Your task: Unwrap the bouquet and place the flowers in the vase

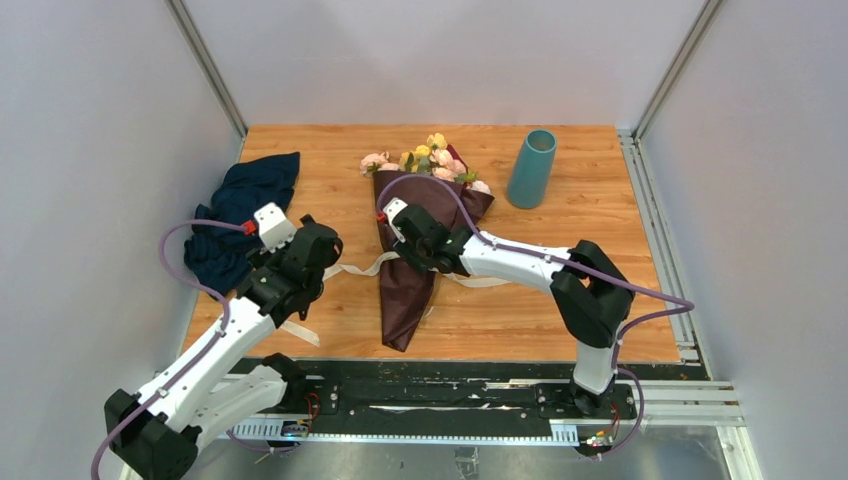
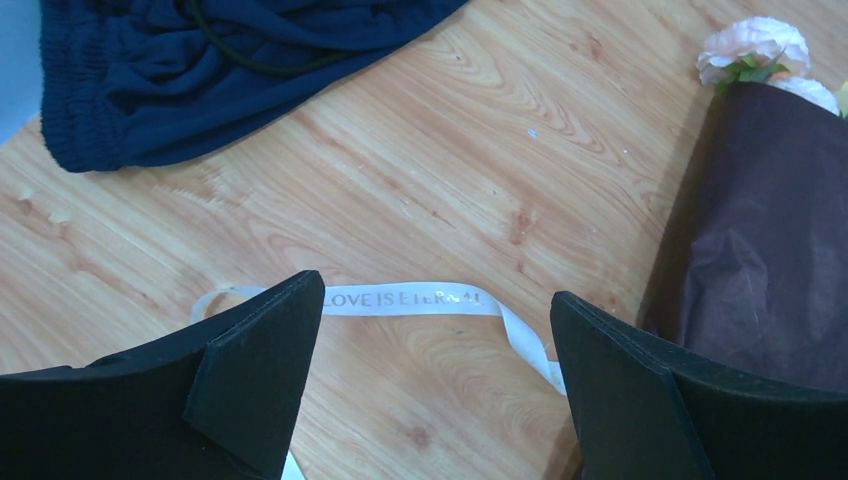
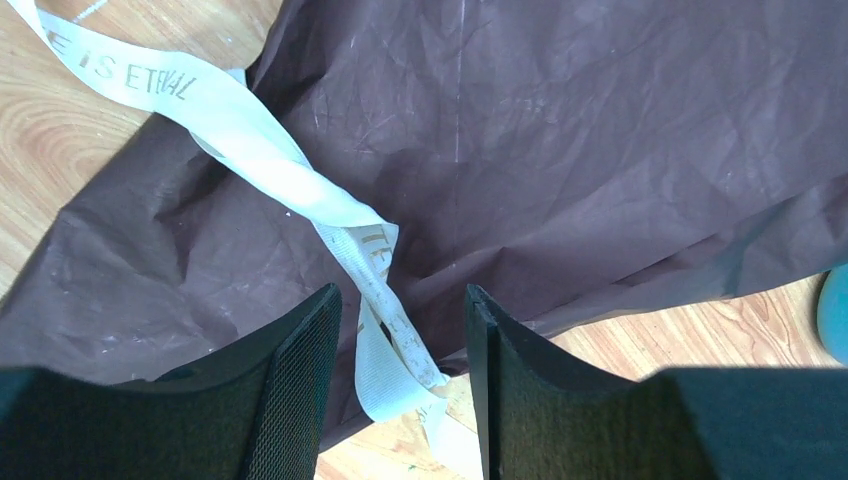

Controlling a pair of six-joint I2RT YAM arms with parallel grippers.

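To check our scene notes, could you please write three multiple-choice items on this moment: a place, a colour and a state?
1. Where is the vase? A. lying at the near edge; B. in the far left corner; C. upright at the far right of the table, right of the bouquet.
2. What colour is the wrapping paper? A. teal; B. dark maroon; C. white.
3. How is the left gripper? A. open above the ribbon; B. shut on the ribbon; C. shut on the paper.
Answers: C, the top view shows it standing there; B, both wrist views show it; A, its jaws stand wide apart over the ribbon.
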